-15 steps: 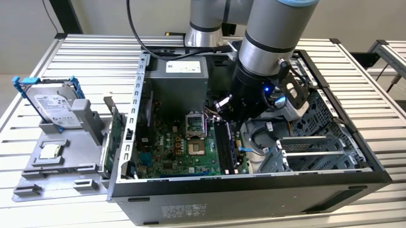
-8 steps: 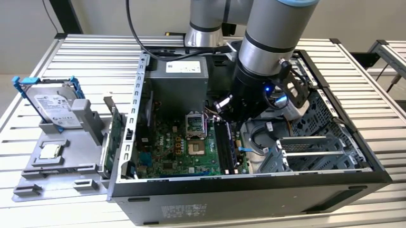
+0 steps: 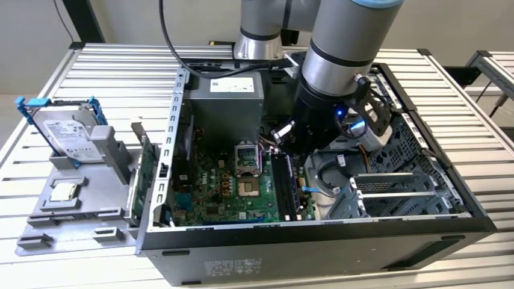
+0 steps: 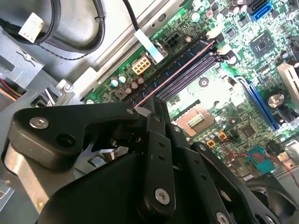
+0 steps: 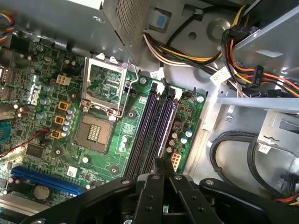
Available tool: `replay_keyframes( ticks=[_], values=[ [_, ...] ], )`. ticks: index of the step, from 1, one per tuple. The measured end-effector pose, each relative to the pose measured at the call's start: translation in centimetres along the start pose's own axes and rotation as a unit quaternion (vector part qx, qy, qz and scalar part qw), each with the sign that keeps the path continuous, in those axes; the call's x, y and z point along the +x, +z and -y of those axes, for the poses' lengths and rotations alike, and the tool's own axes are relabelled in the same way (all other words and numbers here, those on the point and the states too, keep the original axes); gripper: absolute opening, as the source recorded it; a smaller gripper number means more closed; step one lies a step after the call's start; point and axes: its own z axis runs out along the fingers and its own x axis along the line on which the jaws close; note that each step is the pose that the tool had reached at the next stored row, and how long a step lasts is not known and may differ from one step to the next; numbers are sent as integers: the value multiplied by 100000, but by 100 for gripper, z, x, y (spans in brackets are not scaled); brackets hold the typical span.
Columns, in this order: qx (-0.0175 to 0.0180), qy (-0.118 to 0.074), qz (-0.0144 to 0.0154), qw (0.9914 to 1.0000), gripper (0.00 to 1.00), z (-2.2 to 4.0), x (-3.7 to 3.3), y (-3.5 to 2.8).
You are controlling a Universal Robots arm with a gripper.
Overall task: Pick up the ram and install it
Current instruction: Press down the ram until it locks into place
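With the claw [image 5: 163, 170] clenched on the ram [image 4: 177, 70], edge-on at the slots [image 5: 148, 126] just beside the processor socket [image 5: 96, 133]: likely to jam, bend or seat half-way if pressed tilted or off-line.

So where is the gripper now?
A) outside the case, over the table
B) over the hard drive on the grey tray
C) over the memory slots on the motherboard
C: the gripper is inside the case, holding the ram along the memory slots.

tool [image 5: 161, 179] over memory slots [image 5: 154, 126] | motherboard [image 5: 56, 107] | socket [image 5: 96, 133] open
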Motion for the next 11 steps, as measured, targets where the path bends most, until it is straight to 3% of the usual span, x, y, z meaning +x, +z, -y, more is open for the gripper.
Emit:
replay_keyframes(
  ticks=[11],
  values=[
    [128, -3036, -16, 99954, 0, 0, 0, 0]
  ],
)
